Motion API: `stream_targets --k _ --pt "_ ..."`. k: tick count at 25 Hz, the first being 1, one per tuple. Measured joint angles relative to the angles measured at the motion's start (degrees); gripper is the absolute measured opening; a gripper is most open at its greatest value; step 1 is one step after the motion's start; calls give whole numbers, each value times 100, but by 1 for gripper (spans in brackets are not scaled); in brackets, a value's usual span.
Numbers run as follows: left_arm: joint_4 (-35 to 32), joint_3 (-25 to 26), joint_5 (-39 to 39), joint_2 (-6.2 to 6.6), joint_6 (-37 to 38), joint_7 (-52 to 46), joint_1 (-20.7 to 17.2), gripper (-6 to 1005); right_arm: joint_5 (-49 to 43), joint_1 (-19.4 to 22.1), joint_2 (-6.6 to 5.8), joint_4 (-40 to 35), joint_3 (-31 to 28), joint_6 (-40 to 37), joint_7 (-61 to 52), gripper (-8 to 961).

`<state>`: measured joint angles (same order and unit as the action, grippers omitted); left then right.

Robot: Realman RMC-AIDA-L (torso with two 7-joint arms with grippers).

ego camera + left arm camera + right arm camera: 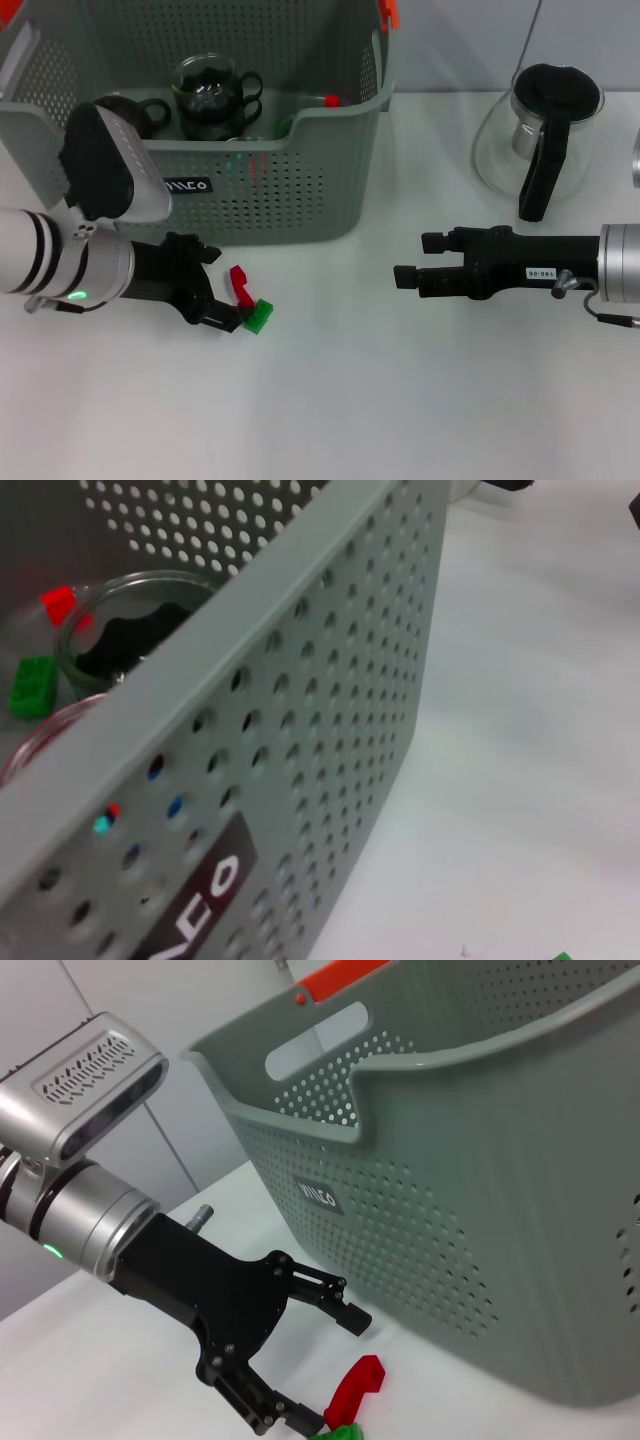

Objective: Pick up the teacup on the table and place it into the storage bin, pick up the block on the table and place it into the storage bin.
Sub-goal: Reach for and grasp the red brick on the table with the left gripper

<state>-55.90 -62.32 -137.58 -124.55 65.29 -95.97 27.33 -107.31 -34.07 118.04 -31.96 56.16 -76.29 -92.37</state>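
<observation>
- The left claw (pixel 222 290) sits low over the white surface (pixel 330 400), just in front of the storage bin (pixel 300 180). Its fingers are spread wide apart and grip nothing.
- A red block (pixel 239 280) lies between the open fingers, with a green block (pixel 259 316) touching or just beside the lower fingertip. In the right wrist view the red block (pixel 355 1385) stands partly upright, the green block (pixel 338 1432) at its foot, and the left claw (pixel 320 1365) is open around them.
- The storage bin is a grey-green perforated basket with a black label (pixel 188 186) and an orange-red clip (pixel 388 12) at its rim. It already holds dark-handled glass teacups (pixel 210 95) and a few small blocks.
- The right claw (pixel 420 258) hovers well apart to the right, above bare surface, its fingers wide open and empty. A glass pot with a black handle (pixel 545 135) stands behind it.
- Judgement: the teacup step looks done, and the block pickup is not yet done.
- The next move seems to call for closing the left claw on the red block, lifting it above the near wall, then carrying it over the bin and letting go.
</observation>
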Motion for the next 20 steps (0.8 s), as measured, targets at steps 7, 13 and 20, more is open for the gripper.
stream_targets --k 7,13,20 --pt "97 -34 22 1 7 0 44 947 0 16 0 -16 0 -5 0 884" --pt "79 -169 143 2 81 -13 44 947 0 23 0 -16 0 -11 0 883" --pt "65 -218 171 1 94 -10 45 947 0 23 0 -7 0 -20 0 882"
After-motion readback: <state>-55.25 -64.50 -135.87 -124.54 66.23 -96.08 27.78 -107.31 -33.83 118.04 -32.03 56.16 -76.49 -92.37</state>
